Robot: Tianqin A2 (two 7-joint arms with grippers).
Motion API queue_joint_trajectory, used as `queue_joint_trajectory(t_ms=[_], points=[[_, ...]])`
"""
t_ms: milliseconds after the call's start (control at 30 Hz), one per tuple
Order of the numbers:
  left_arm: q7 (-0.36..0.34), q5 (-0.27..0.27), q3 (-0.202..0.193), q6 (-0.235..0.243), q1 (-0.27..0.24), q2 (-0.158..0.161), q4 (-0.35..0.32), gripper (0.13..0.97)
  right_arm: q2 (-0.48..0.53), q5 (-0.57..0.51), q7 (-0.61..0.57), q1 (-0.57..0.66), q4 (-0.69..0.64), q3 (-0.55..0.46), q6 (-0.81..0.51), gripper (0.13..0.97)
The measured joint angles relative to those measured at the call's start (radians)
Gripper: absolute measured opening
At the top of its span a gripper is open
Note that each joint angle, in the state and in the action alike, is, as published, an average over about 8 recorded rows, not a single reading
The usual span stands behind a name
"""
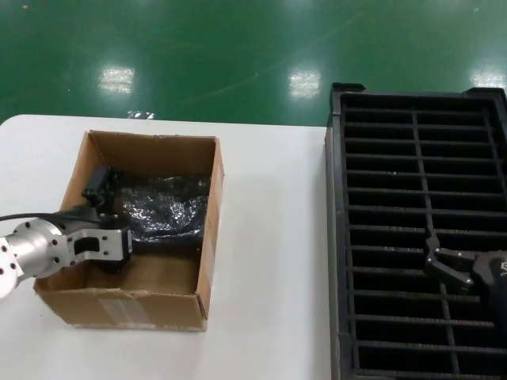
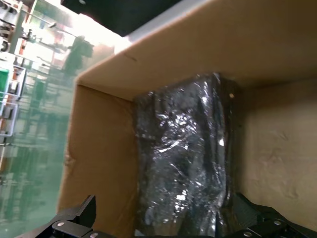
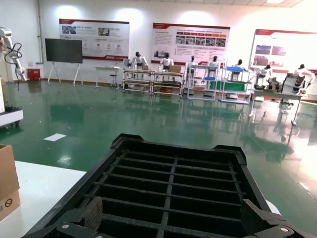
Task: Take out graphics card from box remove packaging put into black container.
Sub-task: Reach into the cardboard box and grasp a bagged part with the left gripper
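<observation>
The white bench (image 1: 269, 237) carries the brown cardboard box (image 1: 207, 237) at 9 o'clock in the head view and the black container (image 1: 339, 237) at 3 o'clock, the two well apart.

**Left arm.** The left pincer (image 1: 101, 207) is lowered inside the box, against its left wall. In the left wrist view its two black fingers (image 2: 74, 220) are spread wide, one at each side of the near end of the bagged item. Whether either finger touches the bag cannot be determined. The pincer holds nothing.

**Task item.** The packaging (image 1: 162, 207), a shiny crinkled bag, lies flat on the box floor in the far half of the box, at 12 o'clock from the box centre. In the left wrist view the packaging (image 2: 183, 158) runs lengthwise away from the pincer, its far end touching the far wall of the box (image 2: 99, 163). The graphics card is inside the bag and shows only as a dark mass through the plastic; its details cannot be made out.

**Right arm.** The right pincer (image 1: 450, 267) hangs over the black container, at 4 o'clock in the head view. Its fingers stand wide apart and grip nothing. The right wrist view shows both fingertips (image 3: 94, 214) above the slotted grid of the black container (image 3: 173, 183), with a corner of the box (image 3: 7, 181) at 9 o'clock.
</observation>
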Motion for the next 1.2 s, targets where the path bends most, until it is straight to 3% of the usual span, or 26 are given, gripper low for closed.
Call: queue_joint_trajectory(t_ms=[267, 533, 767, 900, 1200], points=[[0.154, -0.069, -0.004, -0.049, -0.045, 0.061, 0.141, 0.966, 0.000, 0.000, 0.000, 0.000, 0.000, 0.000, 0.000, 0.966], [0.377, -0.194, -0.058, -0.101, -0.078, 0.130, 0.246, 0.962, 0.000, 0.000, 0.000, 0.000, 0.000, 0.000, 0.000, 0.966], [0.542, -0.271, -0.100, -0.112, -0.091, 0.163, 0.290, 0.925, 0.000, 0.000, 0.000, 0.000, 0.000, 0.000, 0.000, 0.966], [0.570, -0.283, -0.105, -0.114, -0.081, 0.165, 0.273, 0.902, 0.000, 0.000, 0.000, 0.000, 0.000, 0.000, 0.000, 0.966], [0.535, -0.269, -0.089, -0.113, -0.045, 0.142, 0.213, 0.777, 0.000, 0.000, 0.000, 0.000, 0.000, 0.000, 0.000, 0.966]])
